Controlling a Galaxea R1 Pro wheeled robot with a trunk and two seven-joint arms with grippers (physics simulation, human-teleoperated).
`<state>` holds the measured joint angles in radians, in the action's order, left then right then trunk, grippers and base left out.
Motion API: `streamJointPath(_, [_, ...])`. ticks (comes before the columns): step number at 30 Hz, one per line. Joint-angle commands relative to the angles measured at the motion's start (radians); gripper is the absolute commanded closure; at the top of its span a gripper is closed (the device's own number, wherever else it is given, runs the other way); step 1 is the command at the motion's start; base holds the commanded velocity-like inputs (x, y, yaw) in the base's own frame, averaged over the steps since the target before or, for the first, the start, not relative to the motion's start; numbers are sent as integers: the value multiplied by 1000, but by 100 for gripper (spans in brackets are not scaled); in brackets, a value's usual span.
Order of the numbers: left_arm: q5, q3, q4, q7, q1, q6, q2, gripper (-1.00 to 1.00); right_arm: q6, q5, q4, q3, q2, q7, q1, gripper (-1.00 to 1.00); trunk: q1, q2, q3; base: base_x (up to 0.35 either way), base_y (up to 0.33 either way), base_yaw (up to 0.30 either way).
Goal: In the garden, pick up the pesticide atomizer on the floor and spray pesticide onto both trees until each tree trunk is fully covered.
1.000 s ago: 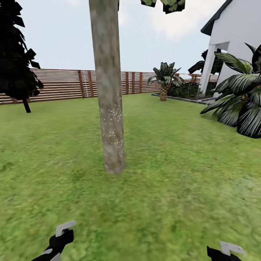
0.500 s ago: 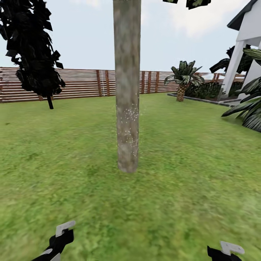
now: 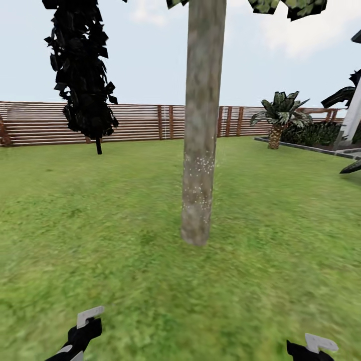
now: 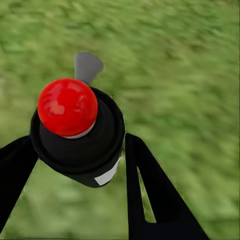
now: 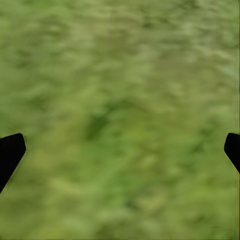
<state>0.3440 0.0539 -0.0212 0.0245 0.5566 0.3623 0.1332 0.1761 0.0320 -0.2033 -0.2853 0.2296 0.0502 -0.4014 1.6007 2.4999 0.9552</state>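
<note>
One tree trunk (image 3: 200, 150) rises from the grass floor (image 3: 125, 260) straight ahead, a thick grey-brown column. White pesticide specks (image 3: 198, 185) dot its lower part. The pesticide atomizer (image 4: 77, 135), black with a red knob and a pale strip, sits between the dark fingers of my left gripper (image 4: 80, 165), which is shut on it. In the head view that left gripper (image 3: 82, 333) hangs low over the grass, well short of the trunk. My right gripper (image 3: 311, 348) is low on the other side; its fingertips (image 5: 10, 152) stand wide apart, open over bare grass.
A dark thin-trunked conifer (image 3: 82, 75) stands to the left, in front of the brown slatted fence (image 3: 40, 123). A short palm (image 3: 278, 118), grey paving (image 3: 321, 149) and a white house corner (image 3: 353, 115) are far right. Lawn stretches all around the trunk.
The whole head view has swung left, so the camera moved: trunk and palm slid right in the picture, the conifer came further in. Both grippers keep their places in the picture.
</note>
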Motion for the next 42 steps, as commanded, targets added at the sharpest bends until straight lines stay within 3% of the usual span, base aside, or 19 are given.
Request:
streamJointPath(1, [9,6,1,3,0,3,0,100,3,3,1,-2,0,2,0,-100,-1,0,-4,0,0,281])
streamJointPath(10, [9,6,1,3,-3,3,0,100,3,3,2,-2,-2,2,0,-100,-4,-7,-12,0,0,276])
streamJointPath(13, [9,6,1,2,-3,3,-1,100,3,4,3,-2,-2,2,0,-100,-16,-28,-23,0,0,274])
streamJointPath(42, [13,5,1,2,-23,3,0,100,3,5,5,-1,-3,3,0,-100,-16,-28,-44,0,0,253])
